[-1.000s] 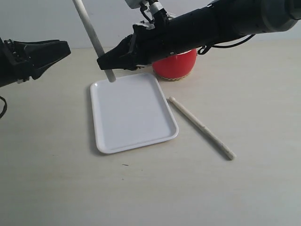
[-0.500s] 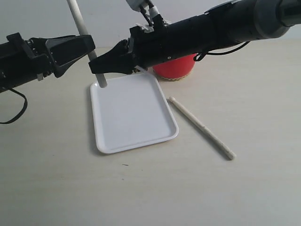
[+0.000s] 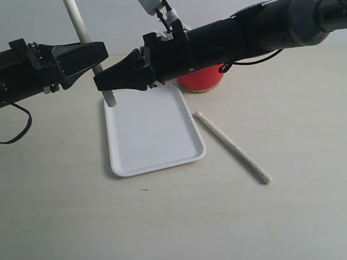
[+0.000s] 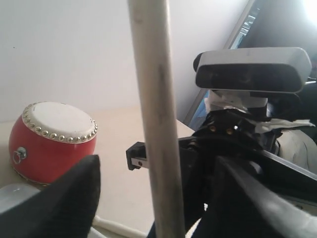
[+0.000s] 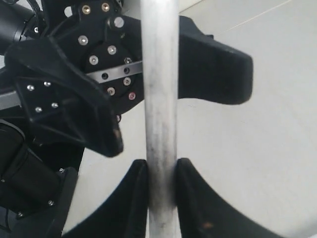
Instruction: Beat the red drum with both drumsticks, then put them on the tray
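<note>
One drumstick (image 3: 87, 40) stands steeply over the far left corner of the white tray (image 3: 157, 138). My right gripper (image 3: 105, 84) reaches across the tray and is shut on its lower part; the right wrist view shows both pads pressed on the drumstick (image 5: 159, 99), with the right gripper (image 5: 161, 171) closed around it. My left gripper (image 3: 96, 58) is open, and the same drumstick (image 4: 154, 99) passes between its wide-apart fingers (image 4: 69, 198) without touching them. The second drumstick (image 3: 233, 146) lies on the table right of the tray. The red drum (image 3: 201, 80) is partly hidden behind the right arm; the left wrist view shows most of the drum (image 4: 52, 141).
The right arm (image 3: 249, 32) stretches high across the back of the table, over the drum and the tray's far edge. A cable (image 3: 13, 132) loops down from the left arm. Bare beige tabletop (image 3: 179, 216) fills the front.
The left gripper has come in from the left until its fingers bracket the stick. The right gripper has carried the stick leftward, its lower end now at the tray's far left corner.
</note>
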